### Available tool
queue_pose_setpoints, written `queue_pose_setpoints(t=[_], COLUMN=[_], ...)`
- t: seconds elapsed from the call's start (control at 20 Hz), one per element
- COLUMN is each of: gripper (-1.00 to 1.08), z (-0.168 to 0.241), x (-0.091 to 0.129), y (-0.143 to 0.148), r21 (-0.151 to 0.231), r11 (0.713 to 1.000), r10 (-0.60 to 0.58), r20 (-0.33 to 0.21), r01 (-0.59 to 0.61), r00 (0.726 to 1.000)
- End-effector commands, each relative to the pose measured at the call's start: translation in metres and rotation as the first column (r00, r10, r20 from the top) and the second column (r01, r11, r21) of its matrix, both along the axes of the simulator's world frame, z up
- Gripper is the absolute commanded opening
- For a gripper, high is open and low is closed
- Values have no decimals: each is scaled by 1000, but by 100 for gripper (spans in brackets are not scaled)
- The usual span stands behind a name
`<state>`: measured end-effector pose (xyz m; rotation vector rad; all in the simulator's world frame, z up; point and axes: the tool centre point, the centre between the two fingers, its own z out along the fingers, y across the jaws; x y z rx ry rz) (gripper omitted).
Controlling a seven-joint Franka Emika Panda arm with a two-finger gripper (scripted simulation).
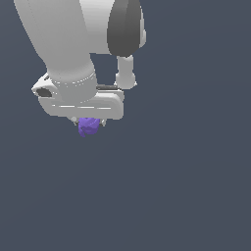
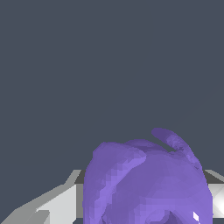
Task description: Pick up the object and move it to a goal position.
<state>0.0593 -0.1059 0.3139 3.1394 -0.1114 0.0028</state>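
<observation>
Purple and lumpy, the small blob with swirled ridges (image 1: 88,126) sits tucked directly under the white robot gripper (image 1: 88,120), with only its lower part showing below the gripper's flat white body in the exterior view. The short grey fingertips (image 1: 74,119) flank it on either side, closed against it, so the gripper is clamped on the blob. In the wrist view the blob (image 2: 148,183) fills the near field, with pale finger pads (image 2: 57,203) pressed at both its sides. Plain dark blue-grey background (image 1: 186,186) surrounds everything.
</observation>
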Motion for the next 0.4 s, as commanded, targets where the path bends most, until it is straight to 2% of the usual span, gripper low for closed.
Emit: queue_pose_setpoints(t=[0.0, 0.35], gripper=[-100, -100], z=[12, 24], x=[-1, 0], y=[-2, -4], r21=[0, 0], r11=[1000, 1000], r10=[0, 0], r20=[-2, -2], r01=[0, 0], r00=[1000, 1000])
